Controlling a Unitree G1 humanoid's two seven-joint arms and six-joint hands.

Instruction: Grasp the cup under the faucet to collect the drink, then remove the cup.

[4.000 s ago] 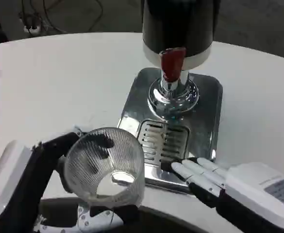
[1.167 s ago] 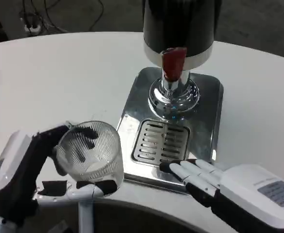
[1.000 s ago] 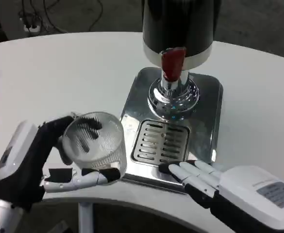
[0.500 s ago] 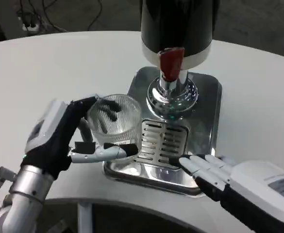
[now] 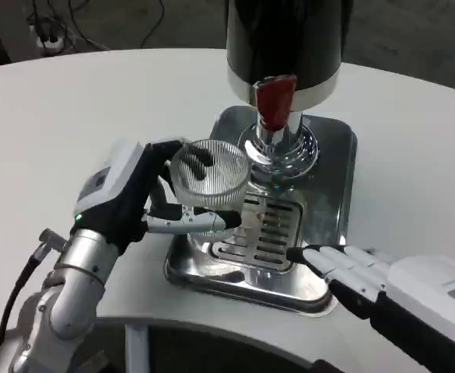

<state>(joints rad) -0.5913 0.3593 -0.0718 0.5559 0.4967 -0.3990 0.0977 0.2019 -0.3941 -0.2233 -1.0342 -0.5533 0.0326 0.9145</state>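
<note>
While gripping the ribbed cup, the left hand holds it beside the faucet. The right hand hovers empty, fingers extended, beside the drip tray.

A white table with a smooth matte top takes up most of the head view; its far edge runs across the top, meeting the left edge at a rounded far-left corner, and its near edge curves along the bottom. Beyond the far edge lies a dark grey floor. Black cables trail across that floor past the far-left corner, near a white power strip. The lighting is soft and even, with faint shadows.
</note>
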